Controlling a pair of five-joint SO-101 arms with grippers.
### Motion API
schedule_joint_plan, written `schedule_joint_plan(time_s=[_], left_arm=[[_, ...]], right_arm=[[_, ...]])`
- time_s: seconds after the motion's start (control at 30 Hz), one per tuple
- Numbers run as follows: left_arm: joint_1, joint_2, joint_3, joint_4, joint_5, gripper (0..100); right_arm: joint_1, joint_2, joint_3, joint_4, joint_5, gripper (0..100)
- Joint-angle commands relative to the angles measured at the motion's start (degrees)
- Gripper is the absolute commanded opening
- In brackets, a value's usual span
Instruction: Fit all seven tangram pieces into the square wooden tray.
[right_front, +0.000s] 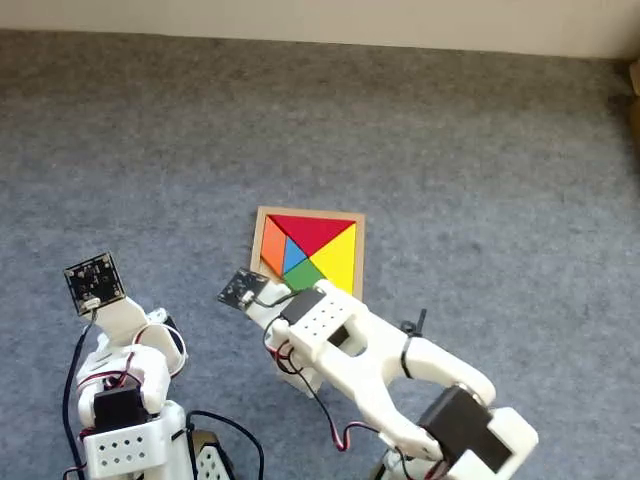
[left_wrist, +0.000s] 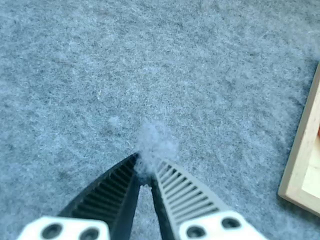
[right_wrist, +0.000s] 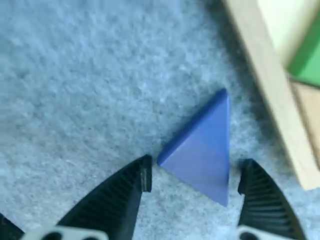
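Over the grey table we go, and the square wooden tray (right_front: 310, 212) sits near the middle, already holding a red triangle (right_front: 312, 232) along its far side, a yellow triangle (right_front: 340, 262), an orange piece (right_front: 272, 252), a light blue piece (right_front: 293, 257) and a green piece (right_front: 303, 275). The right arm (right_front: 380, 365) stretches in from the near edge, its wrist hanging over the tray's near corner. From that wrist, the right tool (right_wrist: 196, 174) has its fingers wide apart, and lying flat on the table between them is a dark blue triangle (right_wrist: 202, 145), outside the tray and just beside its wooden rim (right_wrist: 270, 85). One black fingertip (right_wrist: 142, 175) sits right by a corner of the triangle; whether it touches, I can't tell. Over on the other side, the left arm (right_front: 125, 380) is folded up close to its base, well apart from the pieces, and the left tool (left_wrist: 146, 167) has its fingers drawn together at the tips with nothing between them, above bare table, with a corner of the tray (left_wrist: 302, 150) off to one side.
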Motion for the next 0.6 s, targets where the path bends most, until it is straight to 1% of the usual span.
schedule_joint_plan(time_s=[0.0,0.27,0.43,0.57], left_arm=[[-0.75,-1.36,1.19,-0.44,0.44,1],[-0.75,-1.36,1.19,-0.44,0.44,1],[-0.75,-1.36,1.19,-0.44,0.44,1],[-0.75,-1.36,1.19,-0.44,0.44,1]], right_arm=[[-0.31,4.53,-1.63,0.75,0.35,27.0],[0.4,5.85,-4.88,1.36,-0.18,27.0],[0.48,1.71,-4.79,1.54,-2.46,27.0],[0.57,-1.54,-4.35,-2.07,-2.46,27.0]])
